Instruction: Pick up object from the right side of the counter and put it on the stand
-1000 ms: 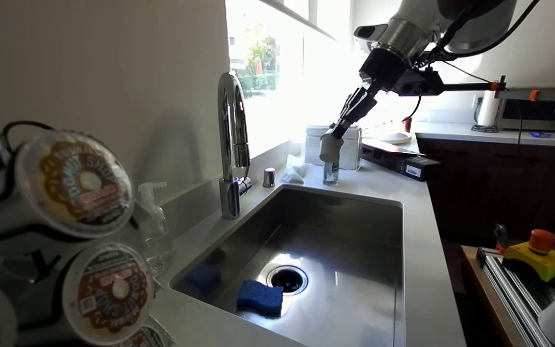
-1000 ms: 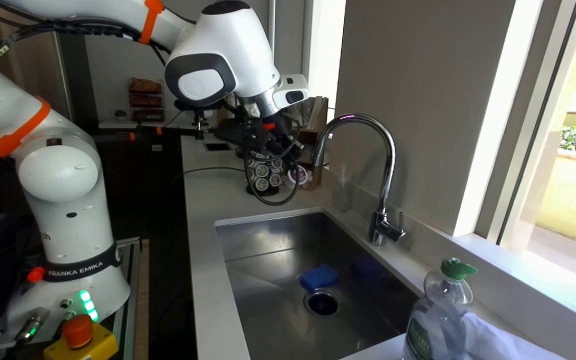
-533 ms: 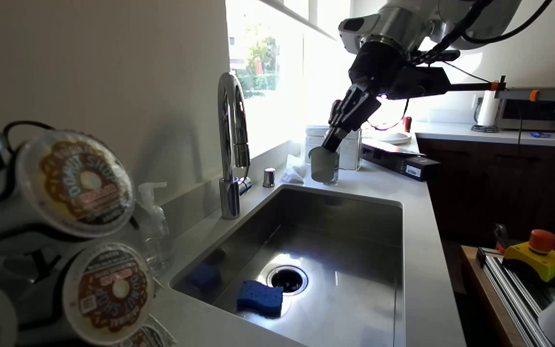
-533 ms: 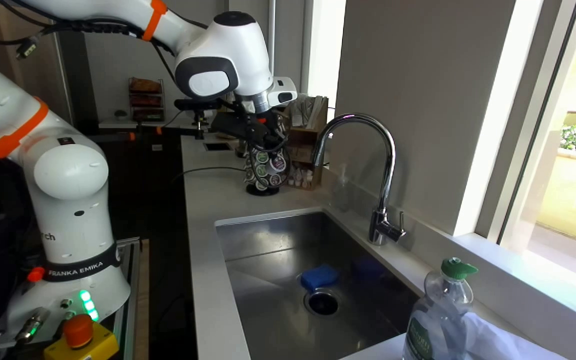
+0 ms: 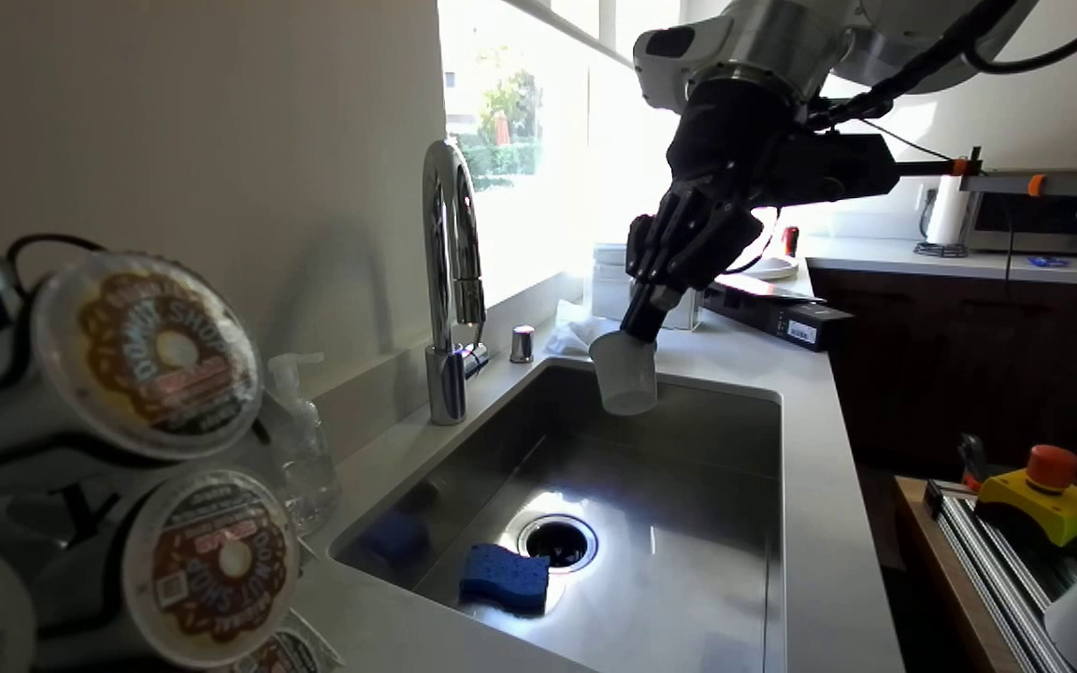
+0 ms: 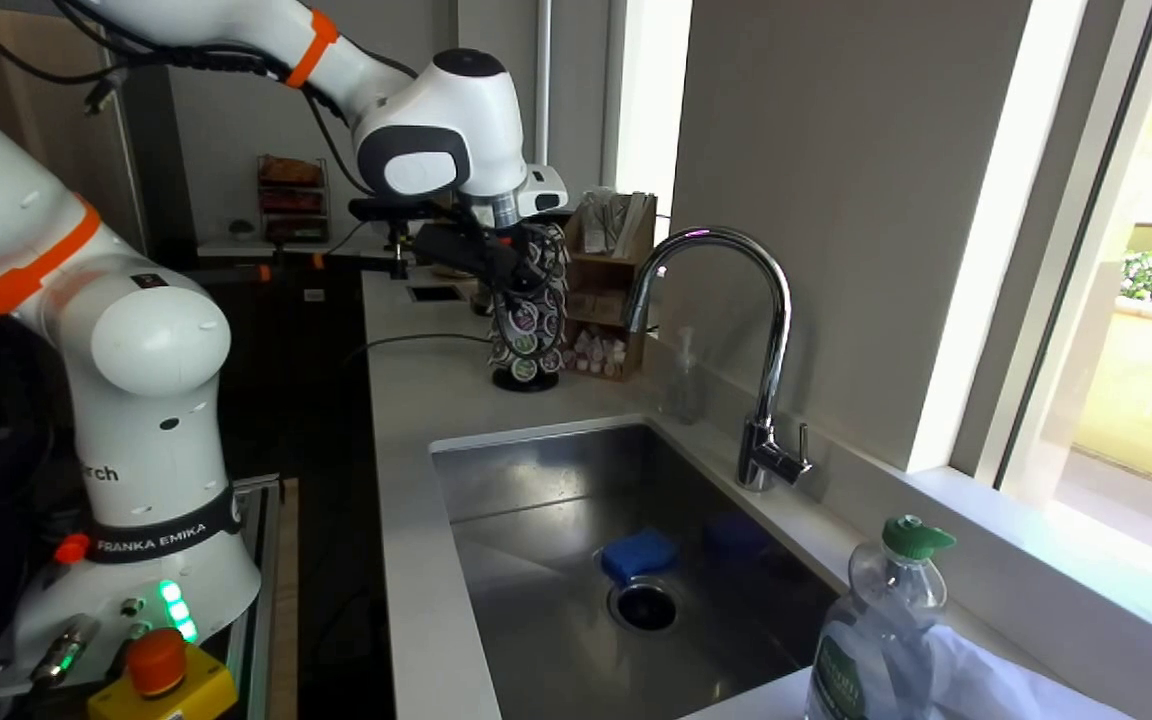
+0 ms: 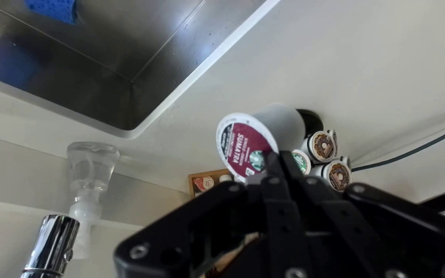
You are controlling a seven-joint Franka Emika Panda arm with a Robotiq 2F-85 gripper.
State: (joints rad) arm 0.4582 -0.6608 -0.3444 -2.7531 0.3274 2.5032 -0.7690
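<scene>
- Grip: the jaws are pinching the coffee pod by its rim.
- Position: the pod is hanging tilted in midair, apart from counter and stand.
- Carry: good handling, I am judging, should be skirting the tap and turning the narrow end toward the stand.

pincer slanting downward, clamped

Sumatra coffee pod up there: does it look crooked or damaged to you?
Crooked, yes: the Sumatra coffee pod hangs tilted, pinched at one side by the gripper. No damage shows on its lid, though the gripper hides part.
</scene>
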